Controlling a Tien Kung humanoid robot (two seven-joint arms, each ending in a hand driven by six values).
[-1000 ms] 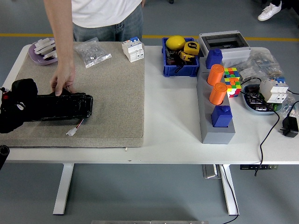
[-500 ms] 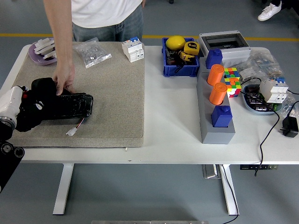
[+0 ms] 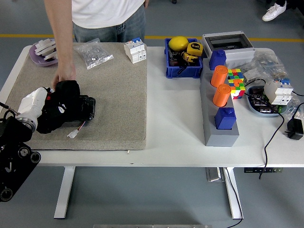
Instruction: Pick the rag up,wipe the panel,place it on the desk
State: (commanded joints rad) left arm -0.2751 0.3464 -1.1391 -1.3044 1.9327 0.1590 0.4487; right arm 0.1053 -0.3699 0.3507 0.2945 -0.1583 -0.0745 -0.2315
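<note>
Nearest, the left hand [image 3: 61,108] lies black and bunched over a black panel [image 3: 86,107] on the tan mat [image 3: 114,95]; its fingers merge with the dark shape below, so I cannot tell whether they are curled or pinching the rag, which cannot be made out. Just beyond it, a person's hand [image 3: 63,78] reaches down to the panel's far edge.
</note>
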